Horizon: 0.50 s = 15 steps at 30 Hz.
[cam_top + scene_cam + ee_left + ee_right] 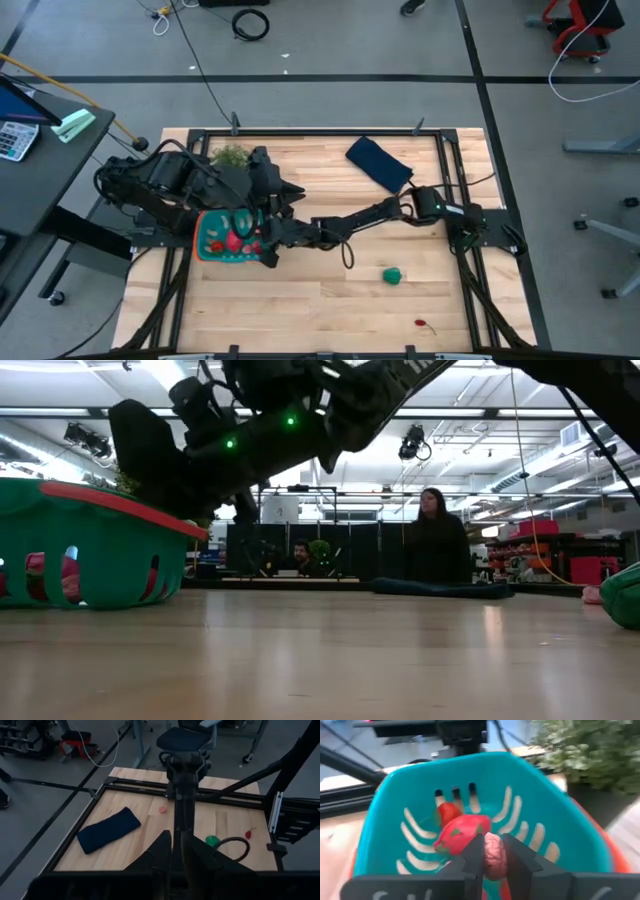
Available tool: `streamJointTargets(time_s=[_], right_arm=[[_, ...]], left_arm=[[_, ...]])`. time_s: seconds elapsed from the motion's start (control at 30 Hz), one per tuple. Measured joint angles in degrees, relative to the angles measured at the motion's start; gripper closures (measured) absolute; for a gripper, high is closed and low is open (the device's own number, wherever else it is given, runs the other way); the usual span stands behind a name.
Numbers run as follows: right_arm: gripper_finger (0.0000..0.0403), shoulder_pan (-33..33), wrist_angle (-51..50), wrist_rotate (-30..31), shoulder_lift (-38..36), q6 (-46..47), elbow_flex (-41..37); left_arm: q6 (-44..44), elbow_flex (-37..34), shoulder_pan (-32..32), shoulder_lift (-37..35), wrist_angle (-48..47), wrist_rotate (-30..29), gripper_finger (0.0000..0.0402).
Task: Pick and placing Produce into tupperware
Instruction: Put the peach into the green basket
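The teal tupperware (205,238) with its orange rim (110,502) stands at the table's left and holds red produce (462,831). My right gripper (494,847) reaches in from the right, over the tupperware's inside, shut on a pink wrinkled piece of produce (495,857). My left gripper (177,845) hangs raised above the tupperware's far side, slightly open with nothing between its fingers. A green piece (392,275) and a small red piece (426,323) lie on the table at the near right. A pink piece (162,810) lies farther off. My right gripper pinches the pink piece by its two sides (489,851) between its two fingers. The fingers come from the table's right, slanting a little downward. The piece is lifted clear, above the red produce in the tupperware.
A dark blue folded cloth (380,163) lies at the far right of the table. A bushy green plant (230,155) stands just beyond the tupperware. Bare wood lies in the near middle of the table (300,300). One person sits and another stands in the room beyond the table.
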Motion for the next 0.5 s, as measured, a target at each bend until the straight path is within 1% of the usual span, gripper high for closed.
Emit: streamJointTargets(time_s=[0.1,0.27,0.4,0.43,0.5], right_arm=[[0.0315,-0.9,-0.4,-3.6,-0.1,1.3,0.0],[0.0261,-1.0,-1.0,-4.2,-1.3,1.3,0.0],[0.0228,-0.9,-1.2,-4.2,-4.2,-0.8,0.0],[0.0222,-0.9,-1.8,-4.2,-5.3,-0.9,0.0],[0.0214,-0.8,-6.2,-4.3,-8.3,-1.1,0.0]], left_arm=[[-0.7,0.0,0.0,0.0,-0.4,0.0,0.0352],[-0.7,0.0,0.0,0.0,-0.5,0.0,0.0352],[-0.7,0.0,0.0,0.0,-0.7,0.0,0.0354],[-0.7,0.0,0.0,0.0,-0.7,0.0,0.0355],[-0.7,0.0,0.0,0.0,-0.9,0.0,0.0357]])
